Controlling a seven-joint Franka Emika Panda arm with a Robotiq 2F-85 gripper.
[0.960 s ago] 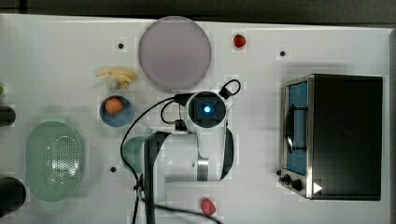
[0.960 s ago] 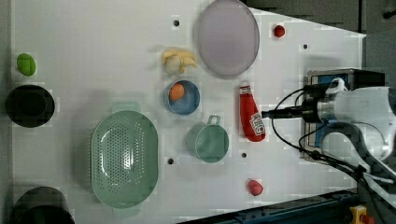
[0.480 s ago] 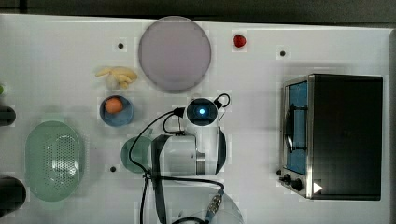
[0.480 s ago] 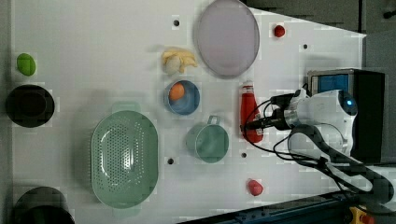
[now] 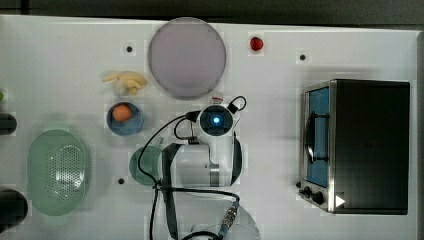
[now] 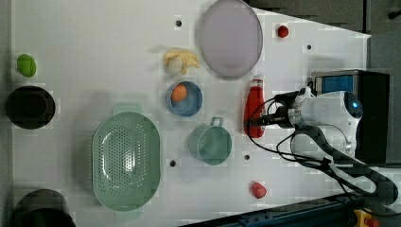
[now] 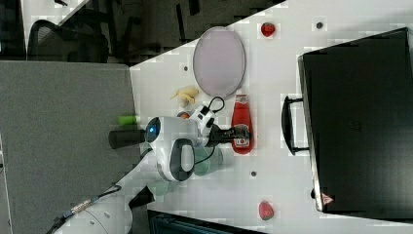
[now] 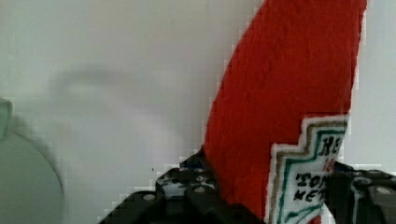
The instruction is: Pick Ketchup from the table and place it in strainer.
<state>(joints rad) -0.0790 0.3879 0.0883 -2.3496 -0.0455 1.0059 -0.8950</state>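
1. Red Ketchup (image 6: 254, 108) bottle lies flat on the white table (image 6: 94, 42), white cap toward the grey plate (image 6: 230, 38), just beside the pale-green cup (image 6: 211, 144) on the left view's right.
2. Gripper (image 6: 256, 122) is down at the bottle's label end. In the wrist view one finger (image 8: 187, 186) sits either side of the red body (image 8: 289, 93).
3. Jaws straddle the bottle at a mid width; I can't tell yet whether the pads have bitten. I read this as mid-grasp.
4. To do it well, I'd finish closing before any lift and keep the pinch square across the body, since a squeeze bottle probably gives and may roll.
5. Lift straight up, high enough to pass over the cup.
6. Strainer (image 6: 125, 161) sits well apart at the left view's lower left, past the cup and the blue bowl (image 6: 184, 98); carry there, lower over the perforated centre.
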